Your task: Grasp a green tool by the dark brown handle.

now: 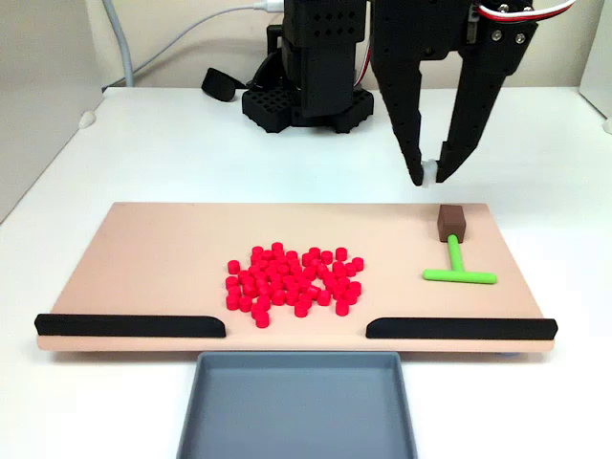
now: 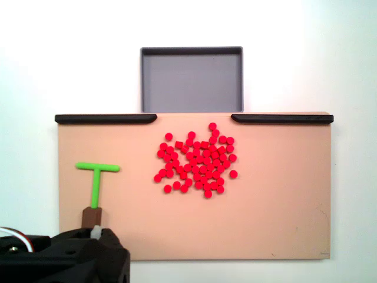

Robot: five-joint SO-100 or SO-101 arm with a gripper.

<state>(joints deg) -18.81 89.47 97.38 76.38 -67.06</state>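
In a fixed view facing the arm, a white desk (image 1: 115,163) carries a flat tan rectangular board (image 1: 143,258). Along the board's near edge, at its left corner, lies a long black strip (image 1: 129,326). Near the middle of the board sits a loose heap of small red cylinders (image 1: 295,279), well apart from everything else. Below the board's near edge, between the two strips, a shallow grey rectangular tray (image 1: 301,406) rests on the desk. A second long black strip (image 1: 461,328) lies along the near edge toward the right corner.

Toward the board's right end lies the small bright green T-shaped tool (image 1: 457,269), flat on the board, its crossbar toward the near edge and its stem running to the far edge. The small dark brown block handle (image 1: 450,222) caps the stem close to the far right corner. Above and just behind the handle hangs the black two-finger gripper (image 1: 429,173), its fingers spread at the top and nearly meeting at the tips, a small white piece showing between them; it pinches nothing and is clear of the handle.

In the other fixed view, seen from behind the arm, the green tool (image 2: 96,180) lies near the board's left end, the handle (image 2: 92,217) toward the bottom edge, just beside the gripper (image 2: 95,233) with its white tip.
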